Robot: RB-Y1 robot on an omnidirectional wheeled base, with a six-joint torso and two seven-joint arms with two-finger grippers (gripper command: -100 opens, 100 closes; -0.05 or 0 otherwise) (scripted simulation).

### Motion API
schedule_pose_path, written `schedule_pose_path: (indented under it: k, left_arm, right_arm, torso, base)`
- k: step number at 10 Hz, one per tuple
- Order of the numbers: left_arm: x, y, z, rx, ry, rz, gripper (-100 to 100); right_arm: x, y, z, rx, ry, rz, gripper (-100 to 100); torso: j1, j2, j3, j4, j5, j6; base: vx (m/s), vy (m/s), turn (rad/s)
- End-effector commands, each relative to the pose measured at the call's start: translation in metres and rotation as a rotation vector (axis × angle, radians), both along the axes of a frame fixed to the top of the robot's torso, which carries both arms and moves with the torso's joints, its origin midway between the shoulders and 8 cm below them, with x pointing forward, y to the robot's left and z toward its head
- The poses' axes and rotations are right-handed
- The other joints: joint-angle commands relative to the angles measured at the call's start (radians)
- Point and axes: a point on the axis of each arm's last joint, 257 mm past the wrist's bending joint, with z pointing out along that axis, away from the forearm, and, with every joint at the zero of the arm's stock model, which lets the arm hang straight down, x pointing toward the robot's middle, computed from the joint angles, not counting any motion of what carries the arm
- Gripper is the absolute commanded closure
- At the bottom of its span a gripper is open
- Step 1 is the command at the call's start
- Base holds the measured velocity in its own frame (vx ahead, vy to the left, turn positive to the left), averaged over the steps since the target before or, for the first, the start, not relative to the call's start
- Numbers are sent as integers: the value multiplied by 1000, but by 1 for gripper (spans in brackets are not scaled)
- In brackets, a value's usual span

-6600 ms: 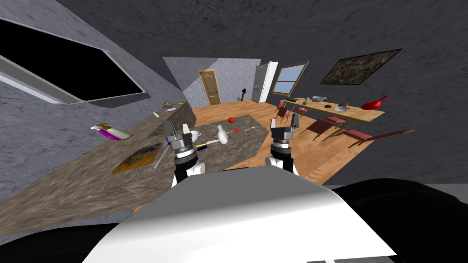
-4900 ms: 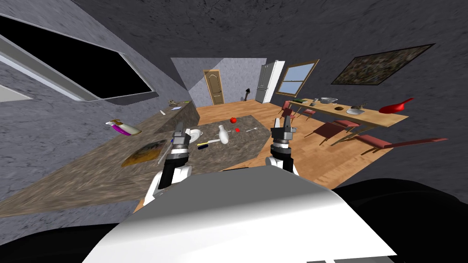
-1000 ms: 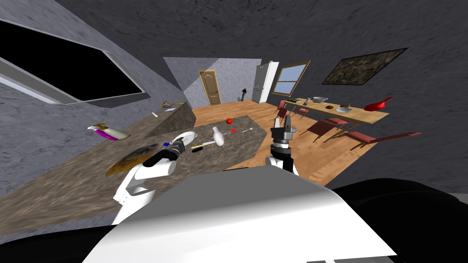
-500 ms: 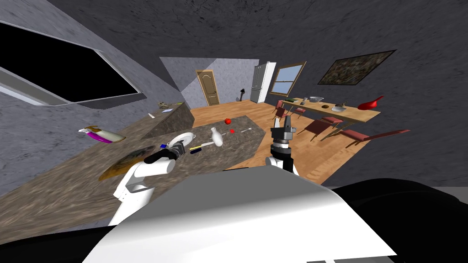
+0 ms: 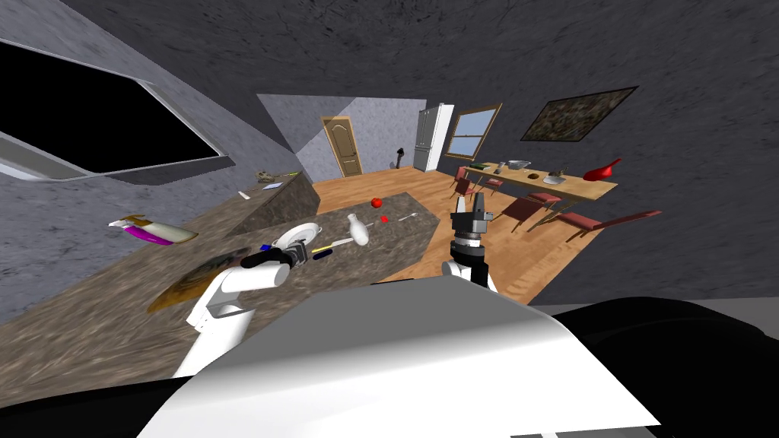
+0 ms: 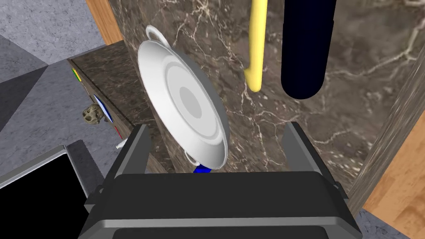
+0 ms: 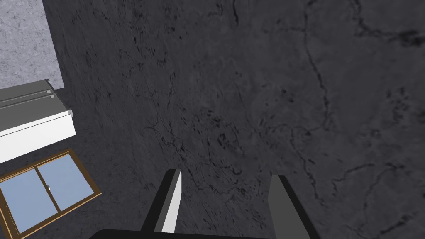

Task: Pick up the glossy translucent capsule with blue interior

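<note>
A small blue capsule (image 5: 265,247) lies on the dark marble counter (image 5: 395,247), just beside a white two-handled plate (image 5: 297,234). In the left wrist view a sliver of the blue capsule (image 6: 202,169) peeks out from under the plate (image 6: 186,99), close to the gripper body. My left gripper (image 5: 301,252) hovers low over the counter; its fingers stand open (image 6: 216,143) short of the plate, with nothing between them. A yellow stick (image 6: 256,45) and a dark navy cylinder (image 6: 307,45) lie beyond the fingertips. My right gripper (image 5: 472,204) is raised off the counter's right end, open (image 7: 226,186).
On the counter past the plate lie a white bottle (image 5: 356,228), a red apple (image 5: 376,202), a small red cube (image 5: 384,218) and a utensil (image 5: 409,217). A brown platter (image 5: 194,277) and a purple-white bottle (image 5: 152,230) lie to the left. Wooden floor borders the counter's right edge.
My left arm has swung out to the left and dropped low over the counter beside the plate. In the last second the head view drifted slightly; the right arm stayed raised.
</note>
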Motion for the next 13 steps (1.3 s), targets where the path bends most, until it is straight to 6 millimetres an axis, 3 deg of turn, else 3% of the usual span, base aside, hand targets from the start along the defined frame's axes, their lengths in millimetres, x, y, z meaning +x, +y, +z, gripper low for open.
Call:
schedule_pose_path:
  k: [1,13]
  left_arm:
    - [-7,3,-9,-37,46,27,-100]
    - [-64,1,-67,-235,358,182,-100]
  right_arm:
    - [0,0,0,0,0,0,0]
    - [0,0,0,0,0,0,0]
  torso:
    - [0,0,0,0,0,0]
    - [1,1,0,0,0,0]
  base:
    - [15,-5,-86]
    - [11,1,-71]
